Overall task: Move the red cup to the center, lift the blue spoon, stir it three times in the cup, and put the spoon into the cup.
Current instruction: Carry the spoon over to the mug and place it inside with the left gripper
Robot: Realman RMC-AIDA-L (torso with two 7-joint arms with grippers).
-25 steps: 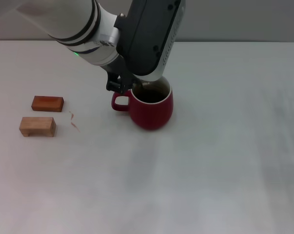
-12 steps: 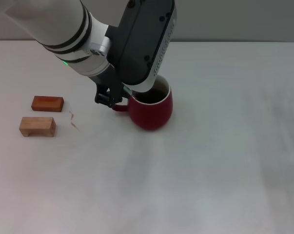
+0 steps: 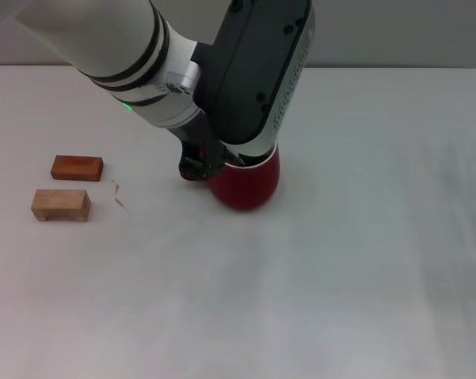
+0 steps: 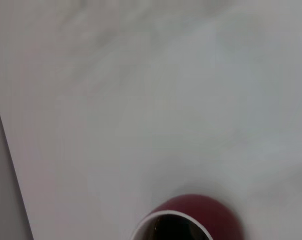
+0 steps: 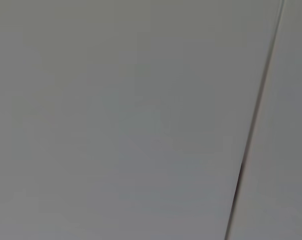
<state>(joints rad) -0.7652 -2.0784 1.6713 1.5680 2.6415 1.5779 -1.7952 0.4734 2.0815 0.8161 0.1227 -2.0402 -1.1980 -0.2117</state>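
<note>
**Over the cup: left arm crowds the mug**

On the pale desk [image 3: 364, 260] the biggest thing in the head view is the left arm, its dark wrist housing hanging straight above the red cup [image 3: 249, 183] and hiding the cup's mouth and most of its handle. The left gripper [image 3: 196, 164] sits down at the handle side of the cup; whether its jaws are spread or pressed together cannot be told, though they most likely hold something. That placement would suit either working inside the cup or gripping its handle. The cup stands upright near the middle of the desk, and the left wrist view catches only its cream rim, dark inside and part of its red outer wall. The right gripper is out of view, its camera facing a blank grey surface.

Well to the left lie two small wooden blocks [image 3: 61, 204], one behind the other, apart from the cup.

No brand, label or writing can be read.
</note>
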